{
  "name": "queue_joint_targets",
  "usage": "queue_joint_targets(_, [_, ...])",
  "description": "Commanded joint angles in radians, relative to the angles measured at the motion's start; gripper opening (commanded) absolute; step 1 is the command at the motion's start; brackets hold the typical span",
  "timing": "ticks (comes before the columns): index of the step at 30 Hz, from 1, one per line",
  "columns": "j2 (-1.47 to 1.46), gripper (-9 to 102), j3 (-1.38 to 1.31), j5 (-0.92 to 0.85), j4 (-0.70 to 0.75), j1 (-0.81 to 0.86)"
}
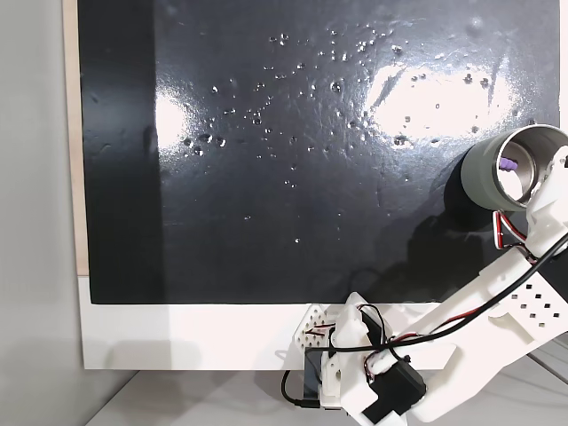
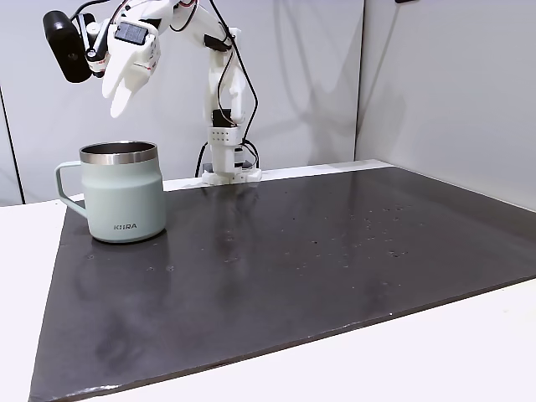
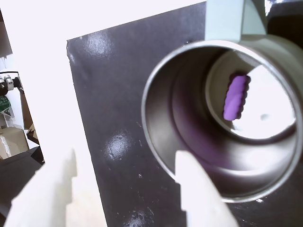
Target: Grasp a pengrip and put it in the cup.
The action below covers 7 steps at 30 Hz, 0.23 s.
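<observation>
We see a glossy black mat [image 2: 318, 251] lying on a white worktop [image 2: 469, 352], with pale grey wall panels behind it in a fixed view. The mat carries scattered small pale specks and bright glare patches, and in a fixed view a strip of bare white worktop [image 1: 195, 337] runs along its near edge where the arm's base [image 1: 342, 355] is mounted.

The cup [image 2: 123, 191] stands upright near one corner of the mat, close to its edge, handle pointing outward toward the white margin. The rest of the mat stretches open and unoccupied away from the cup.

The pengrip [image 3: 236, 96] lies inside the cup on its shiny steel bottom, seen in the wrist view as a small purple ribbed piece; a fixed view shows it as a purple spot [image 1: 508, 164] within the rim.

The gripper [image 2: 126, 79] hangs above the cup, well apart from its rim. In the wrist view its two white fingers [image 3: 199, 189] are spread apart and we see nothing between them.
</observation>
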Motion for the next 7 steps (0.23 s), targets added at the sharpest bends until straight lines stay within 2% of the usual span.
queue_joint_targets(1, [0.049,26,-0.014,0.008,-0.026,-0.003])
queue_joint_targets(7, [0.048,26,-0.014,0.003,-0.032,0.000])
